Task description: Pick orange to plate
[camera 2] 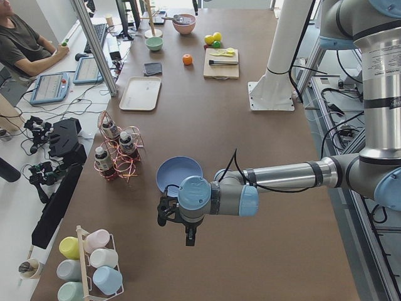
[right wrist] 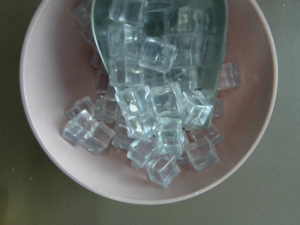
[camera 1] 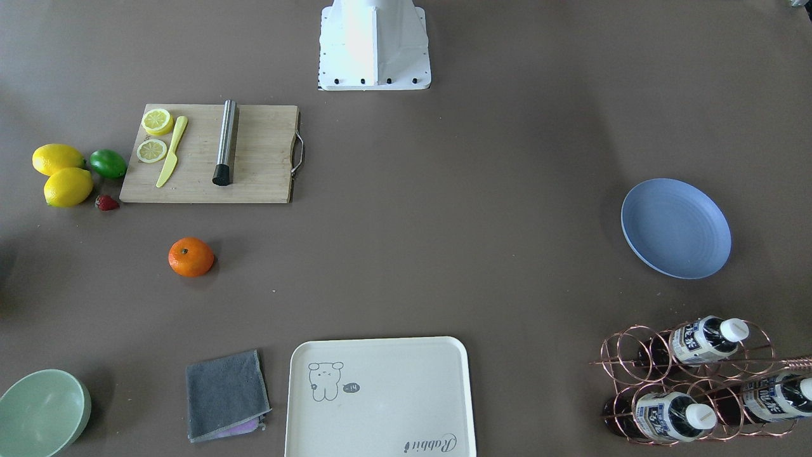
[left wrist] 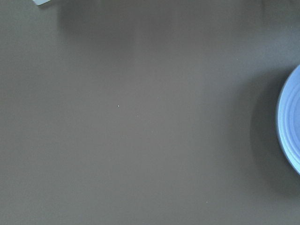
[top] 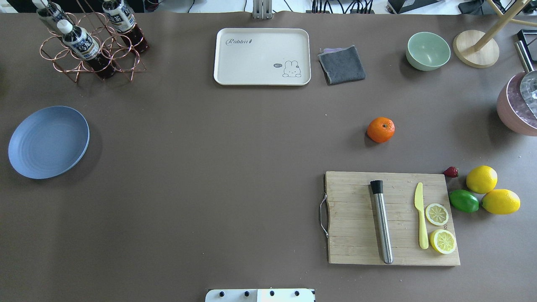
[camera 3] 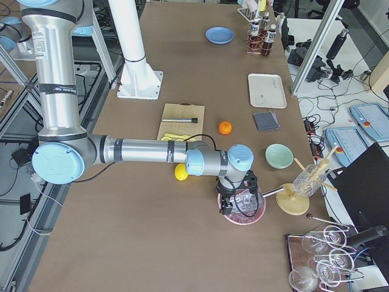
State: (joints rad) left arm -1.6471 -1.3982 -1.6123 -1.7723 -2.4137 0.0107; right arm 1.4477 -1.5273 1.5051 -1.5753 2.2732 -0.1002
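The orange [camera 1: 191, 257] lies alone on the brown table, just beyond the cutting board [top: 392, 218] on my right half; the overhead view shows the orange [top: 381, 129] too. The pale-blue plate [top: 49, 141] sits bare at the far left side. My left gripper [camera 2: 176, 227] hangs near the plate [camera 2: 178, 172], at the table's left end, and its wrist view catches only the plate's rim [left wrist: 290, 126]. Far from the orange [camera 3: 225, 128], my right gripper [camera 3: 234, 204] hovers over a pink bowl of ice cubes [right wrist: 61, 93]. Whether either gripper is open or shut I cannot tell.
Two lemons [top: 491, 191], a lime [top: 463, 201] and a strawberry [top: 451, 171] lie right of the board, which carries a knife, lemon slices and a steel cylinder. A cream tray [top: 262, 56], grey cloth [top: 342, 64], mint bowl [top: 428, 50] and bottle rack [top: 90, 42] line the far edge.
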